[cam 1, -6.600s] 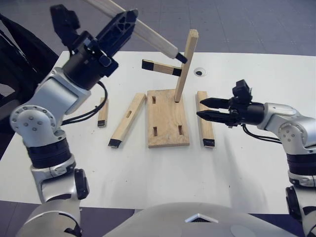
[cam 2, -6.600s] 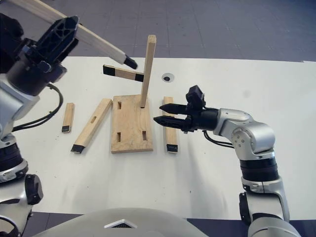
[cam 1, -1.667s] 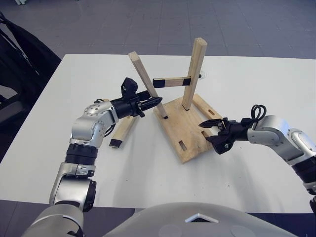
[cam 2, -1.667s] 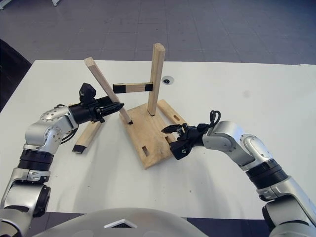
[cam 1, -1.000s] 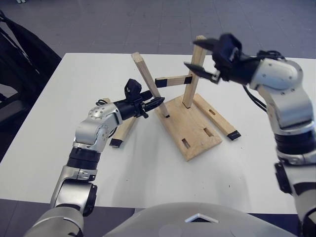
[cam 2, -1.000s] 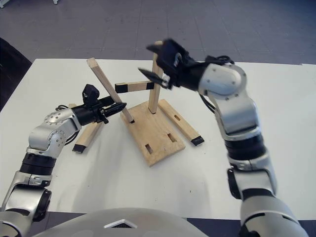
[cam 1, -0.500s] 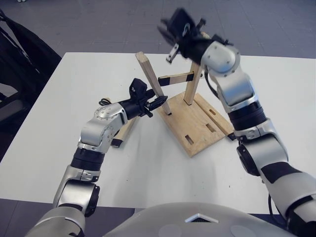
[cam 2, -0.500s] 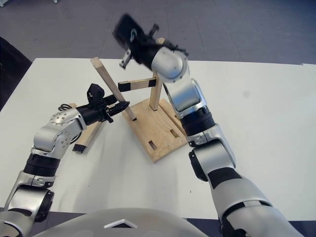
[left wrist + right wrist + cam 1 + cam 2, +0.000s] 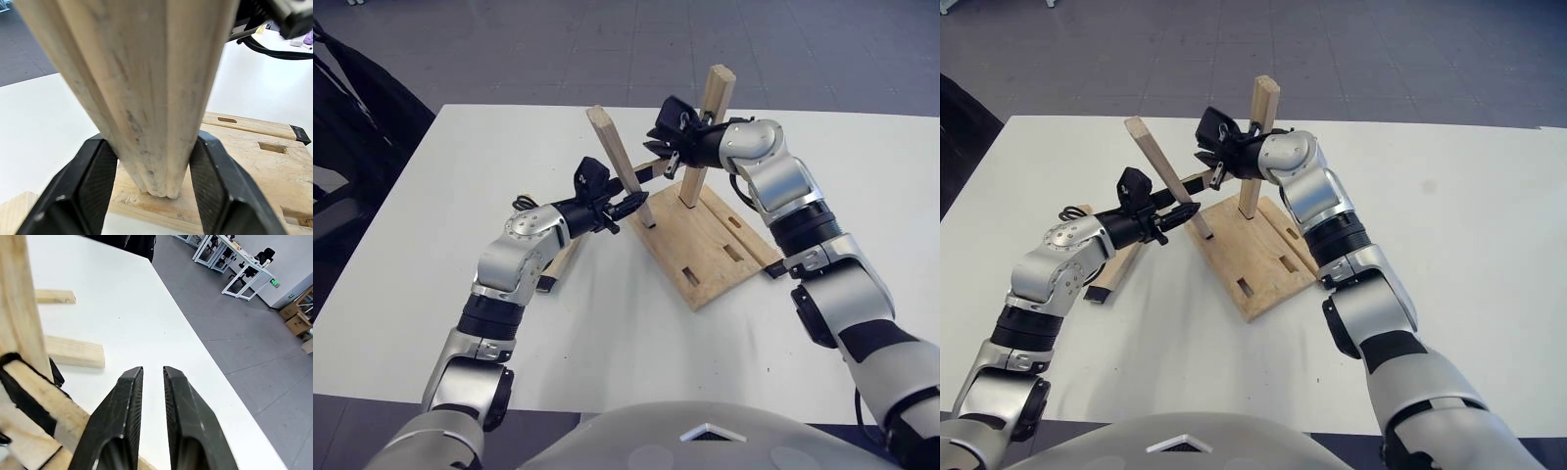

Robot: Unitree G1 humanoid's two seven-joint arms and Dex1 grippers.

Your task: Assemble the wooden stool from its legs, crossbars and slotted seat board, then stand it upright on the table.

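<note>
The slotted seat board (image 9: 705,257) lies flat mid-table, one leg (image 9: 707,127) standing upright in it. A second leg (image 9: 619,162) leans to the left with its foot at the board's left corner. My left gripper (image 9: 631,204) is shut on that leg near its lower end, both fingers (image 9: 83,196) clamped against the wood (image 9: 137,88). A black-tipped crossbar (image 9: 646,176) runs between the two legs. My right gripper (image 9: 658,152) hovers just above this crossbar, its fingers (image 9: 127,401) a narrow gap apart and holding nothing.
Another black-tipped leg (image 9: 749,235) lies on the table along the board's right edge. A slotted piece (image 9: 1114,272) and a short bar (image 9: 54,296) lie to the left, under my left arm. The table's front and right areas are bare white.
My right arm swung up from the table, over the upright leg, then came down onto the crossbar. The board turned a good deal. My left gripper kept its hold on the leaning leg.
</note>
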